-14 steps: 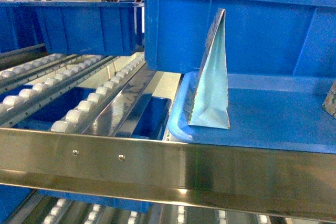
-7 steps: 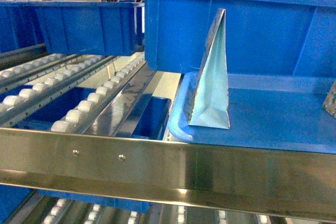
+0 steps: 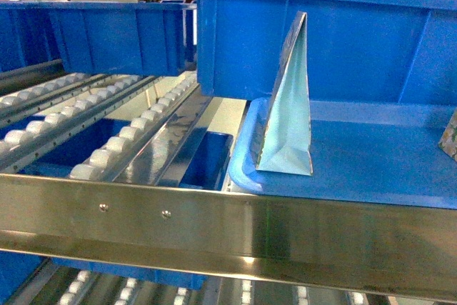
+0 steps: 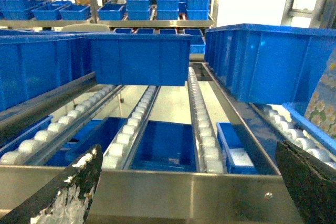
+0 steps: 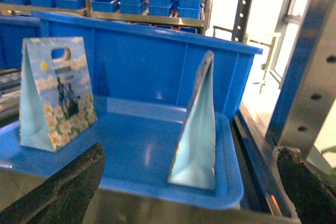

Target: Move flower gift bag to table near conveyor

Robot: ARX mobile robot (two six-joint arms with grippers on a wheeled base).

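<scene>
**Risks at the rack: wrong bag, tipped bag**

Mix-up is our main worry. The small triangular paper flower gift bag with light-blue sides stands upright at the near left corner of the shallow blue plastic tray. A second floral-print paper bag stands in the same tray, well apart at the far right edge of the head view, so a grab could take that one. The bag is light and narrow-based. We judge that a finger brushing its side could topple it or crush the paper.

The shiny steel front rail of the steel roller conveyor lies between the arms and the tray, so a low reach could snag on it.

The white table is not in view.

- Right gripper: fingers spread wide and empty, near side of the tray, facing both bags.
- Left gripper: also spread wide and empty, facing the roller lanes on the left.

Neither arm shows in the head view.
</scene>
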